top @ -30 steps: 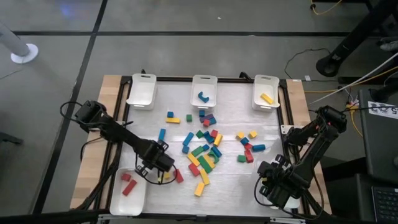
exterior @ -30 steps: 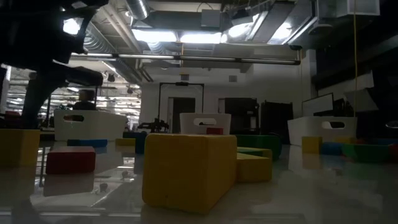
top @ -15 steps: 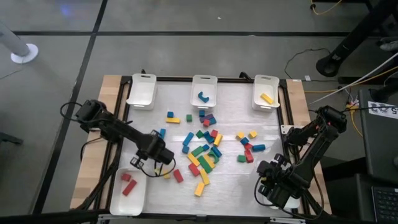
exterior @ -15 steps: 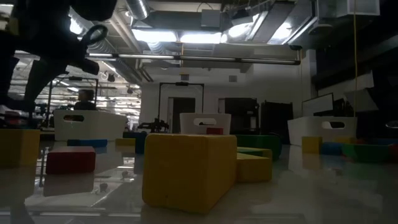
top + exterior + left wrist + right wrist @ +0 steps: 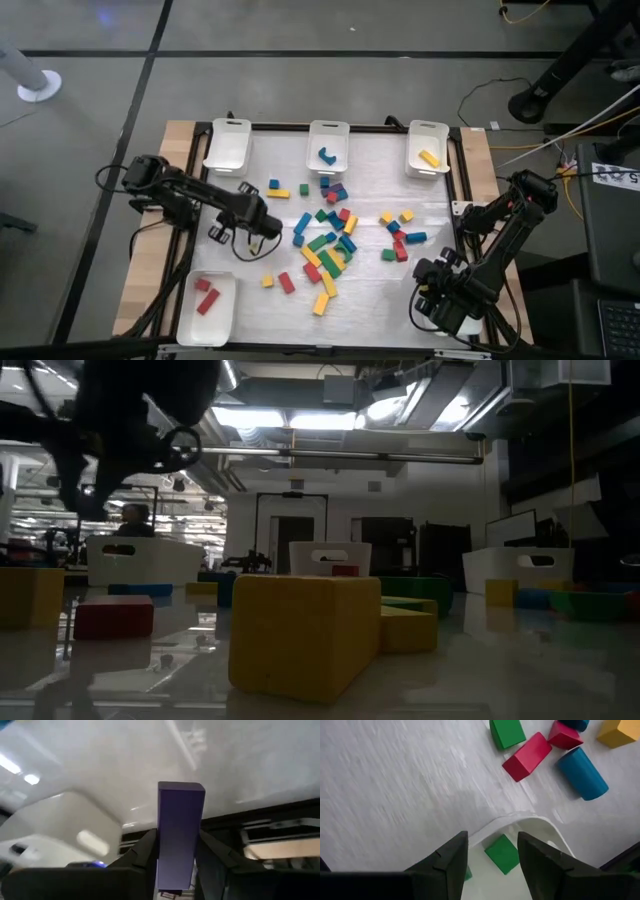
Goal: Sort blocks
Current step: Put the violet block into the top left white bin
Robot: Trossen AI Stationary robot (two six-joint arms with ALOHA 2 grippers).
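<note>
White tabletop (image 5: 370,290) carries everything, w/ wooden strips along both sides. Purple block (image 5: 179,832) is clamped upright btwn the fingers (image 5: 146,851) of the left gripper (image 5: 252,222), which hangs above the table's left part, not far from the far-left tray (image 5: 228,147); that tray looks empty. Loose blocks (image 5: 328,245) (red, blue, green, yellow) lie scattered round the table's middle, a smaller cluster (image 5: 398,235) toward the right edge. Far-edge middle tray (image 5: 328,145) holds a blue piece, far-right tray (image 5: 428,148) a yellow one. Near-left corner tray (image 5: 206,305) has two red blocks. Right gripper (image 5: 447,305) sits at the near-right corner over a white tray (image 5: 530,827) w/ a green block (image 5: 502,853) inside; jaws partly apart, nothing btwn them. Low view: big yellow block (image 5: 300,632) up front, red one (image 5: 113,617) to its side, lit room behind.
</note>
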